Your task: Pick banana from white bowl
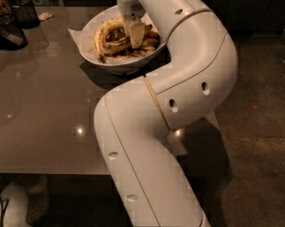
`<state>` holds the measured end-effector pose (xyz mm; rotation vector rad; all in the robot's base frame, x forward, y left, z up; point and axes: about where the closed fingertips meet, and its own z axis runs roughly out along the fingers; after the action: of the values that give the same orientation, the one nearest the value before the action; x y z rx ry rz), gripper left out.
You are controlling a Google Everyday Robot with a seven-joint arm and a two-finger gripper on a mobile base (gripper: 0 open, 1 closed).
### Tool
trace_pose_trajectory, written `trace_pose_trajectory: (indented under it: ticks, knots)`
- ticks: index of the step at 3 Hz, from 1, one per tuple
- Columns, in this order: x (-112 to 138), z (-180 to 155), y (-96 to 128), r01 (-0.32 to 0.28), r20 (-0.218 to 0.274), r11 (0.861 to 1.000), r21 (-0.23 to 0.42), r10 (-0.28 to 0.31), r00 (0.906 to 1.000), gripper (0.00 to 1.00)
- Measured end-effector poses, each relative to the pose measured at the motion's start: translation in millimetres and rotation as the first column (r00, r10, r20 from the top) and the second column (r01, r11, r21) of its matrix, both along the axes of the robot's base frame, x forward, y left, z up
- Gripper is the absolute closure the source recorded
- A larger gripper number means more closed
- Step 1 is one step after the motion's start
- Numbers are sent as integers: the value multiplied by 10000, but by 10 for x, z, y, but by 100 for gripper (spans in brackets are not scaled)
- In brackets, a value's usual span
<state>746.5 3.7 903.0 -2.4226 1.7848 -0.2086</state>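
The gripper [136, 38] is at the top centre of the frame, lowered into the white bowl [114, 66] and pointing straight down from the wrist above it. Its pale tip sits among the fruit, but this view does not show whether it is spread, closed or clamped on anything. The banana [113, 45], yellow with heavy brown streaks, lies nearly straight across the middle of the bowl, just left of the gripper's tip and seemingly touching it. An arched, cleaner yellow banana [100, 34] curves around it along the bowl's left side. Small stubby banana pieces [150, 41] lie on the right side of the bowl, next to the gripper. Crinkled white paper [76, 32] lines the bowl and sticks out over its left rim. The bowl stands on a glossy grey-brown table [42, 108], toward the table's far edge in the upper middle of the picture. The robot's thick white arm [184, 79] fills the centre and right of the frame, rising from the bottom, bending right and folding back to the bowl, where it hides the bowl's right rim. A black mesh cup [26, 11] stands on the table in the upper left corner, well apart from the bowl. Dark speckled floor [260, 126] runs down the right side of the frame.
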Motion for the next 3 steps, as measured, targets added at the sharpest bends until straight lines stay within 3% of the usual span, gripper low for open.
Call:
trace_pose_trajectory:
  ticks: [1, 2, 3]
  knots:
    - [-37, 16, -32, 84, -98, 9995, 298, -81, 9999, 64]
    - [-89, 30, -43, 203, -258, 9974, 689, -185, 9995, 88]
    - [-145, 38, -12, 324, -461, 9936, 1086, -275, 9986, 100]
